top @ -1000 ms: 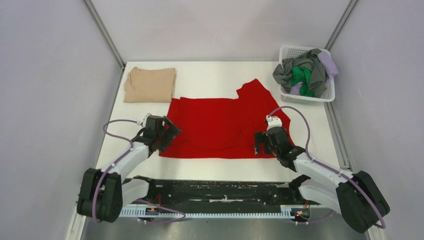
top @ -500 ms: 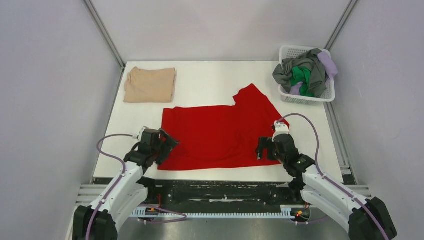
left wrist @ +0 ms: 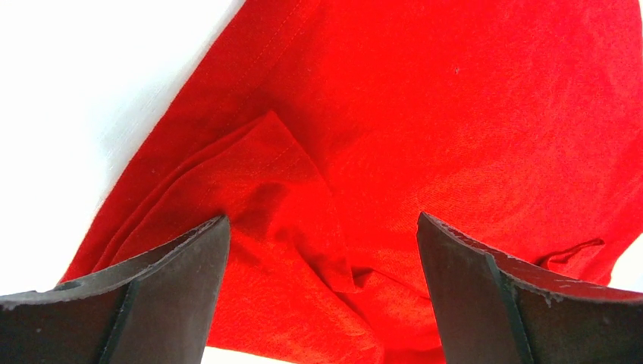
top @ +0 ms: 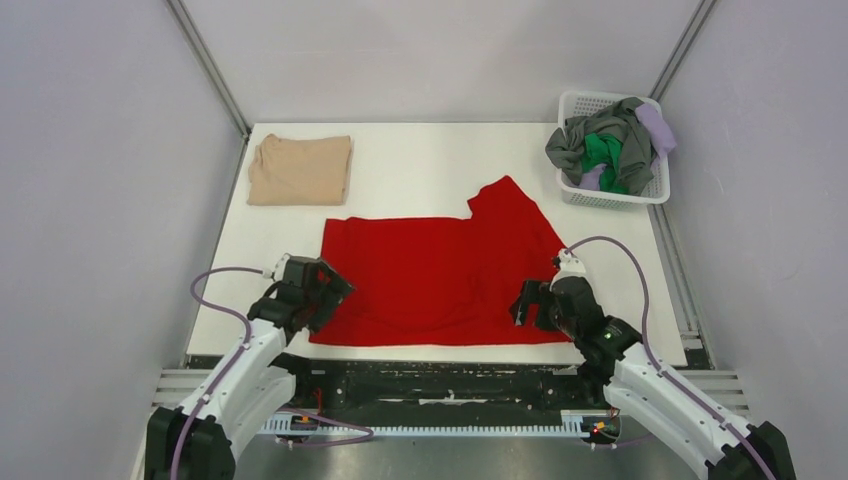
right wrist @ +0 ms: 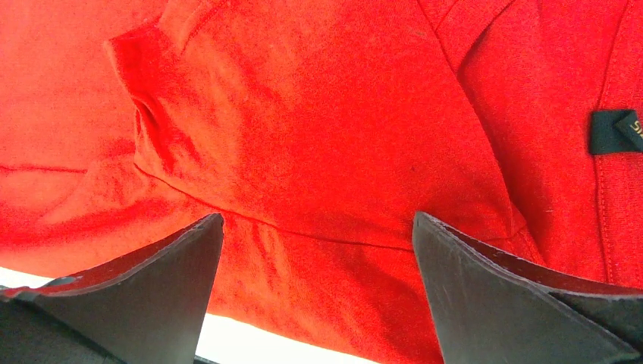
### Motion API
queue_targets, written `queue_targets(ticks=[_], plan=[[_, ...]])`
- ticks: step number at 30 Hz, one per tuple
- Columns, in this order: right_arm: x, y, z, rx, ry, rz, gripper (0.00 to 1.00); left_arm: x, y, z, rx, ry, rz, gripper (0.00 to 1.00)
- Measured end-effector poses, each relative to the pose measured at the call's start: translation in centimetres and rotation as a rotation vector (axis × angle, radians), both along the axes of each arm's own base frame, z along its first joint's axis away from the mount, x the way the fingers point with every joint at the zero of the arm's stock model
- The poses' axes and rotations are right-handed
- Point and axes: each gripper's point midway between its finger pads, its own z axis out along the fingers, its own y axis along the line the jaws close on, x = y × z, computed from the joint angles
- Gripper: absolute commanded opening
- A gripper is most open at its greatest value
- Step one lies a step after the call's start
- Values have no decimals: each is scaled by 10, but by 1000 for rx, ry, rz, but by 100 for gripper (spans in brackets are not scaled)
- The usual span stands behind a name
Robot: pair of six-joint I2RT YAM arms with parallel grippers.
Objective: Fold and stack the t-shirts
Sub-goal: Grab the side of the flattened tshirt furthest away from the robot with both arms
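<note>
A large red t-shirt [top: 440,270] lies spread flat near the table's front edge, one sleeve [top: 505,200] pointing toward the back. My left gripper [top: 325,290] is over its near left corner, and my right gripper [top: 527,303] is over its near right corner. In the left wrist view the left gripper [left wrist: 320,220] is open, with wrinkled red cloth [left wrist: 455,114] below the wide gap. The right gripper [right wrist: 317,216] is open too, above a seam of the red shirt [right wrist: 318,114]. A folded beige t-shirt [top: 300,170] lies at the back left.
A white mesh basket [top: 612,199] at the back right holds grey [top: 580,140], green [top: 603,152] and lavender [top: 655,128] shirts. The white table [top: 430,150] ends just in front of the red shirt's hem, by the black rail. A black label [right wrist: 614,130] shows on the shirt.
Both arms have drawn back toward the near edge, and the red shirt has slid toward it with them. Both grippers stay open.
</note>
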Motion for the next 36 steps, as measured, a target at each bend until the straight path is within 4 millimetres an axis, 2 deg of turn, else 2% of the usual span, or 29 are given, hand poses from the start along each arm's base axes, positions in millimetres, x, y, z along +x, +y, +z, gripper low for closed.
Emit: queue_targets(ticks=[12,16,21,23,25,31,36], plan=[[-17,-3,4,-23,71,25,98,-14,15,1,63,30,35,100],[-9,2,22,-19,15,59,98,-3,19,21,87,1,49,100],[25,14,69,21,-169,58,98,39,20,65,135,-79,58,100],[42,20,86,38,-247,47,98,58,22,74,171,-81,62,100],[56,24,94,34,-288,40,98,81,22,77,215,-54,48,100],[84,30,94,-44,-304,38,98,164,22,65,311,35,-21,100],[91,27,84,-98,-291,37,98,207,34,37,363,120,-58,100]])
